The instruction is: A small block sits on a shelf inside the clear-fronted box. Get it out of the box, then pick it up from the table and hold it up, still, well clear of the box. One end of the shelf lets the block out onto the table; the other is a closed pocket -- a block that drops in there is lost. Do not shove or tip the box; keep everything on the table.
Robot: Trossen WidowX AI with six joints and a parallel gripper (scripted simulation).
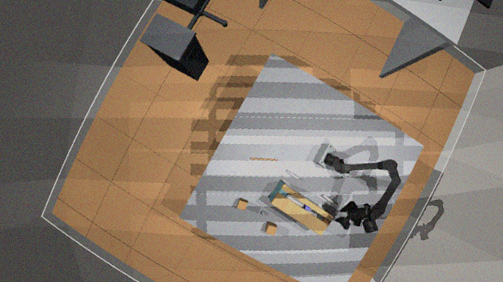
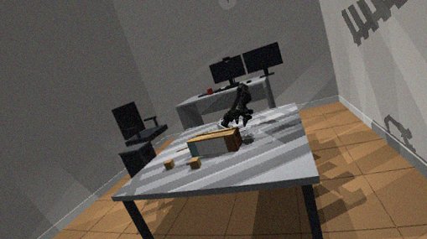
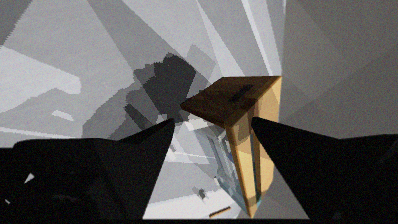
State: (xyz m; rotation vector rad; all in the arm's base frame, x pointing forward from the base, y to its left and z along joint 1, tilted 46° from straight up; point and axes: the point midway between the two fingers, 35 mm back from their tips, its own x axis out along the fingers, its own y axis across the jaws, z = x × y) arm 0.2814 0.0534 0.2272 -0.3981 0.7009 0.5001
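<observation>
Hovering in the top view, my empty gripper (image 1: 341, 221) (image 2: 238, 123) (image 3: 212, 121) is spread beside the box's (image 1: 318, 228) (image 2: 233, 139) (image 3: 231, 100) dark end. In the exterior view, the small block inside is indiscernible. In the wrist view, the box's length runs away between my fingertips.
</observation>
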